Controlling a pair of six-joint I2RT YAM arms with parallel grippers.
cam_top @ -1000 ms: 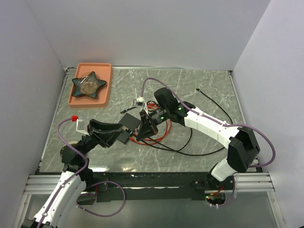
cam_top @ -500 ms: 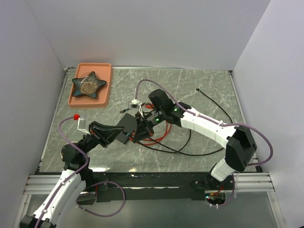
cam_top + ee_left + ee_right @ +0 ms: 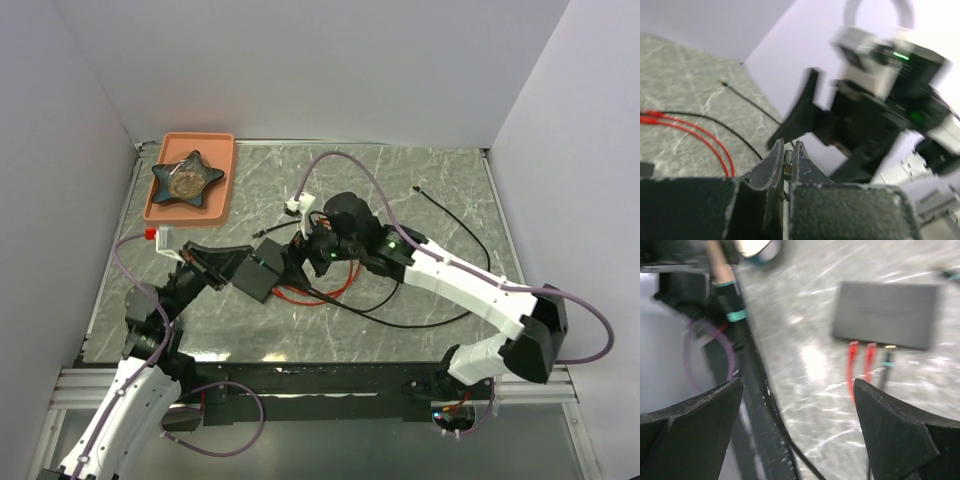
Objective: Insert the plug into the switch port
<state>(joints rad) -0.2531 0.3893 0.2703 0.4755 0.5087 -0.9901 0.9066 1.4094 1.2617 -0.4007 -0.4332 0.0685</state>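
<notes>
Grey marble table [image 3: 430, 200] lay between plain white walls, with an orange tray [image 3: 230, 170] holding a dark star-shaped dish [image 3: 186, 177] at the far left corner. The switch [image 3: 258, 273] lay flat near the middle, between the two grippers, with red cables [image 3: 854, 362] running from one edge. The left gripper [image 3: 789, 145] was closed, its tips almost together at the switch's left side; they pinched the plug. The right gripper [image 3: 797, 385] stood wide apart and empty just right of the switch. The plug itself could be made out between the left gripper's tips.
</notes>
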